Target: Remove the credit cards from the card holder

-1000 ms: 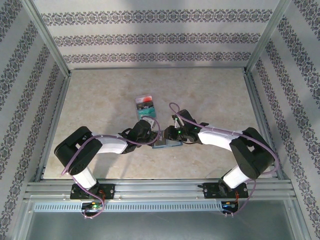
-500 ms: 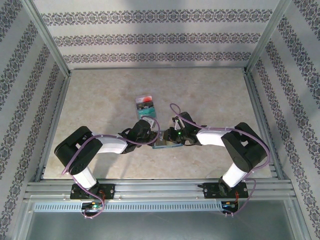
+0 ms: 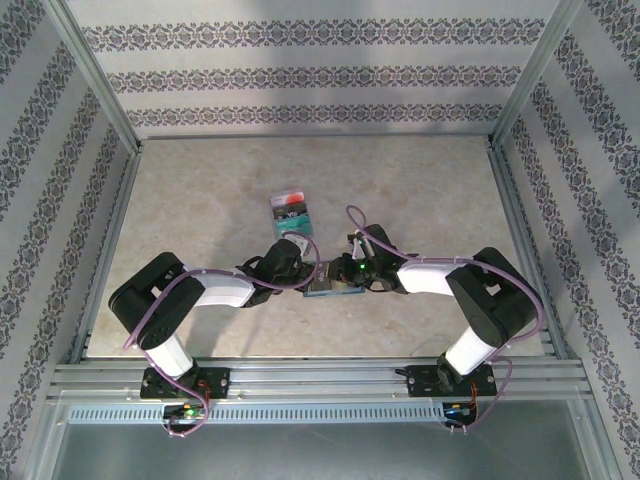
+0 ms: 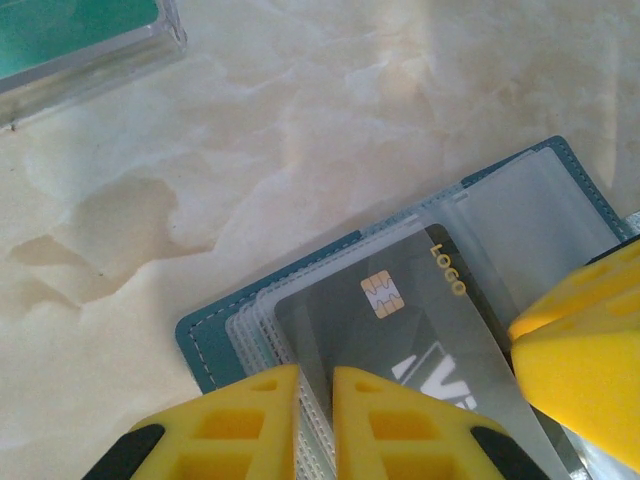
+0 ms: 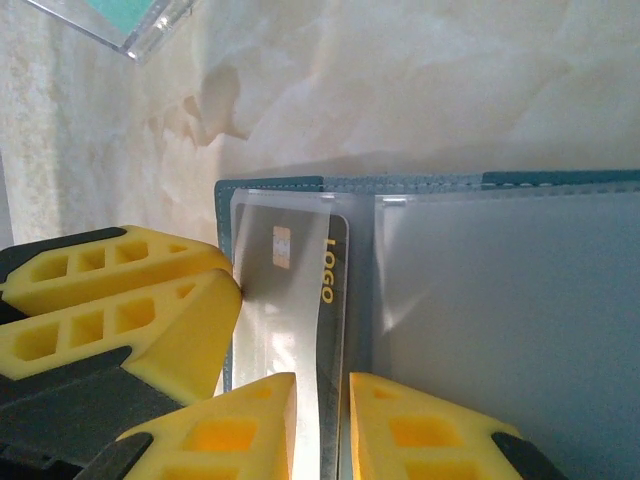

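Anchoring on one side, extraction on the other. Card holder [image 4: 205, 345] spread open and flat, a little in from the middle of the near edge of the tabletop [image 3: 200, 200]. Left gripper [image 4: 316, 372] pressed shut on the edge of its clear sleeves [image 5: 500, 300], judged a hold-down against sliding. Right gripper [image 5: 322, 378] set at a narrow gap astride the end of the grey card [image 4: 400, 320]; impossible to tell whether actually biting. Likely reason for the two-sided grip: thin card, snug sleeve. Inside the foremost sleeve: that grey chip card, marked LOGO, not yet out. Neighbouring sleeve apparently empty. Farther in, toward the tabletop's middle: clear case [image 4: 100, 62] with a teal-green card [image 4: 70, 20] in it, apart from the card holder.
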You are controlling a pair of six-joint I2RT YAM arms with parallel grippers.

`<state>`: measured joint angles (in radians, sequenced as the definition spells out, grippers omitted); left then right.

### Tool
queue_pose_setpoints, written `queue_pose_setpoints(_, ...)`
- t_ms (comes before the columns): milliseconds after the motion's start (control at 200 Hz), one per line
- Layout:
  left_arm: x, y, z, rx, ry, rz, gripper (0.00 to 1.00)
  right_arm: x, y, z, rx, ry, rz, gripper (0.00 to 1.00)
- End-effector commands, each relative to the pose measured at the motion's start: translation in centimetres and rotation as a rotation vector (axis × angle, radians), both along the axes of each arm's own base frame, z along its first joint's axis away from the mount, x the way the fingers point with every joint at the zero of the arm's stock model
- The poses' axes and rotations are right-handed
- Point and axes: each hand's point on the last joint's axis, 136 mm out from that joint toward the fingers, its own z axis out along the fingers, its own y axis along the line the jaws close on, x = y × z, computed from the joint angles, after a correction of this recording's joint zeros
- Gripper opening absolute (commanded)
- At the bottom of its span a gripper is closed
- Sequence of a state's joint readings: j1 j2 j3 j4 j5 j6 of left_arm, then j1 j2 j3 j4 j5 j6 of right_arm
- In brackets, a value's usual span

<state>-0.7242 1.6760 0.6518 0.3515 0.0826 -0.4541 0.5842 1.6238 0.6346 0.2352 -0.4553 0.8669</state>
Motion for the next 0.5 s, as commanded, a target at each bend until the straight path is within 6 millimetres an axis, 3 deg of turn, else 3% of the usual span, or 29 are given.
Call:
queue_pose_setpoints(0,-1.01,0.95,-1.36,0.029,0.053,-0.001,0.15,0.48,0.47,2.02,0.061,-0.046,0.004,0.22)
queue_pose_setpoints(355,-1.13,1.08,-1.32,0.029,0.055,0.002,0.15,0.44,-0.34,1.62,0.03,-0.044,-0.027,0.24)
queue_pose_setpoints(495,-1.22,1.14,-1.48,0.029,0.057,0.003,0.15,0.37,0.44,1.41,0.067,-0.027,-0.015,0.24)
